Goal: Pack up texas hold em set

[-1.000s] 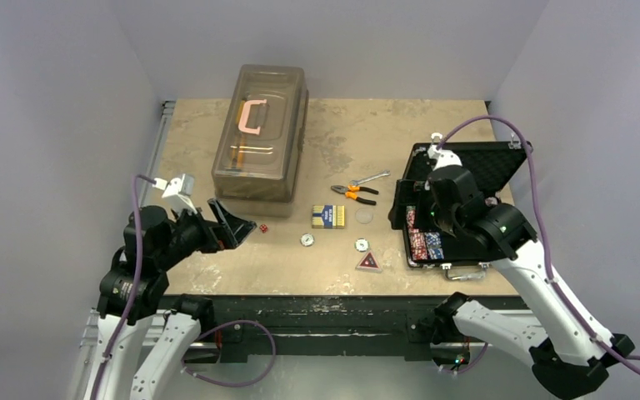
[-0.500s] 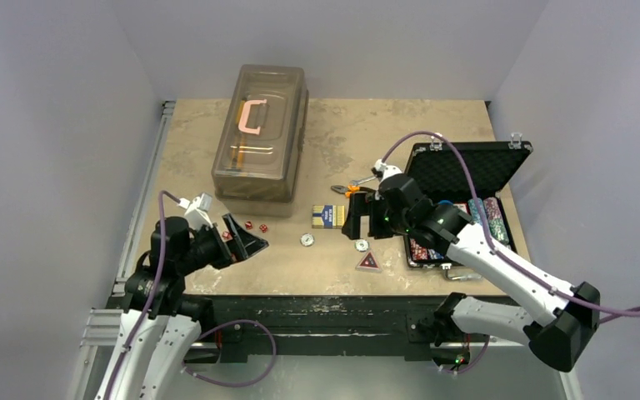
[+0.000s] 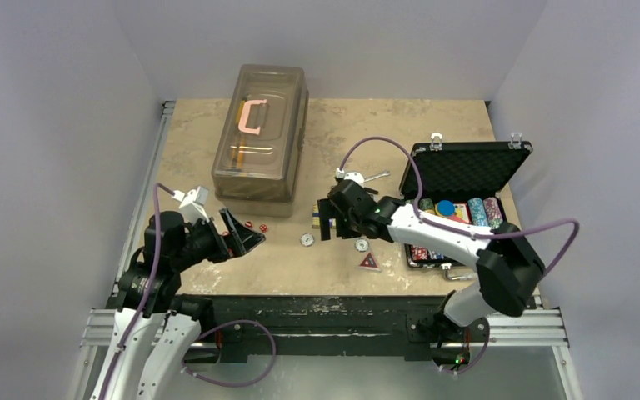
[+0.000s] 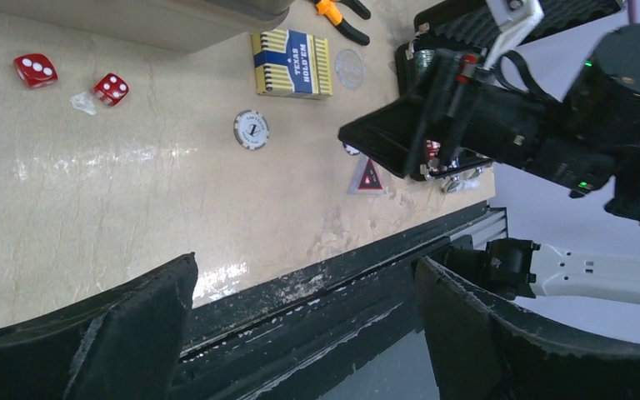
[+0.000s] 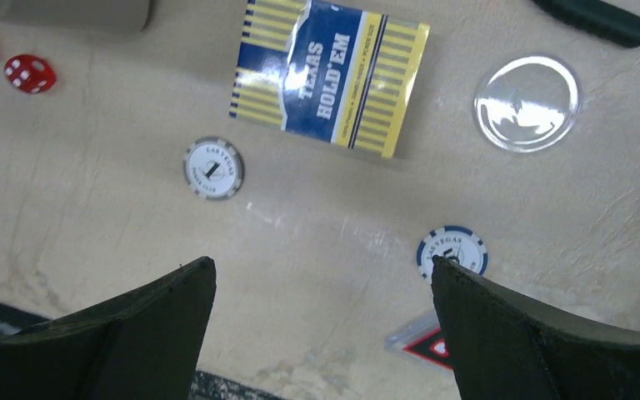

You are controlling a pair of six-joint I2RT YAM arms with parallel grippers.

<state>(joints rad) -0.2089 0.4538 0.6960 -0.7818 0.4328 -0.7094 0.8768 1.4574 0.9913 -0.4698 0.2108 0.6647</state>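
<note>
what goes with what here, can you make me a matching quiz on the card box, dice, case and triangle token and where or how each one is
Things
1. card box
2. red dice
3. black case
4. triangle token

Place or state
A. lid open, poker chips in rows inside
B. just in front of the brown box
C. lying flat beside the clear disc
D. right next to the blue-rimmed chip

Pairs: 1-C, 2-B, 3-A, 4-D
</note>
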